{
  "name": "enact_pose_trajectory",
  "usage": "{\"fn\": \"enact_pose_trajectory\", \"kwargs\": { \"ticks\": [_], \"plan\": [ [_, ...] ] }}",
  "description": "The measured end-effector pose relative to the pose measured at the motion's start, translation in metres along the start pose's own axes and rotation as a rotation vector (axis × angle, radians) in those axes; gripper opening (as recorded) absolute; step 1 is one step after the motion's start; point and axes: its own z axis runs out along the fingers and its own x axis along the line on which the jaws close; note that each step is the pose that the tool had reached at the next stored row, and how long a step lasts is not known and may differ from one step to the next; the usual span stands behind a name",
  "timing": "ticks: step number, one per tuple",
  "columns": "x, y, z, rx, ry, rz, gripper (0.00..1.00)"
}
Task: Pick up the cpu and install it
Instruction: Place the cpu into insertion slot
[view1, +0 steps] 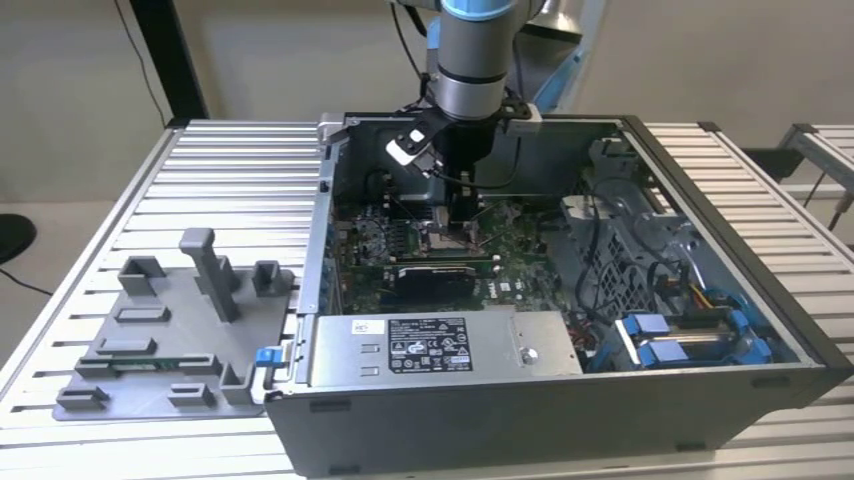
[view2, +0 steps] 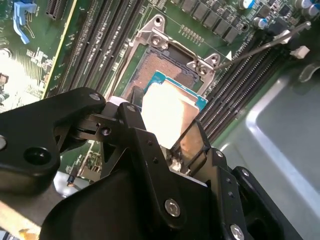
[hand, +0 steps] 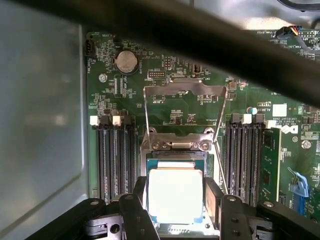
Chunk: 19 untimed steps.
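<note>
In the exterior view the open computer case (view1: 534, 420) lies on a ribbed metal table (view1: 214, 170) before a plain beige wall (view1: 280, 50), with a grey tray (view1: 147, 350) at the frame's lower left. The gripper (view1: 454, 228) hangs into the case at upper centre. In the first wrist view its fingers pinch the cpu (hand: 175, 197) by two opposite edges over the open socket (hand: 177, 145) on the green motherboard (hand: 170, 107).

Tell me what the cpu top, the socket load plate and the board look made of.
The cpu top: bare metal, glaring white under the light. The load plate: likely stamped steel, with a dull silver sheen. The motherboard: green lacquered circuit laminate, probably fibreglass, with printed markings and soldered parts.
</note>
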Motion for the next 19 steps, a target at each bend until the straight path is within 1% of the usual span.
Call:
{"fn": "enact_pose_trajectory", "kwargs": {
  "ticks": [7, 9, 19],
  "plan": [
    [-0.0001, -0.0001, 0.0100, 0.0011, -0.0004, -0.001, 0.00],
    [-0.0002, -0.0001, 0.0121, 0.0016, -0.0003, -0.002, 0.00],
    [-0.0006, -0.0003, 0.0147, 0.0018, -0.0011, -0.003, 0.00]
  ]
}}
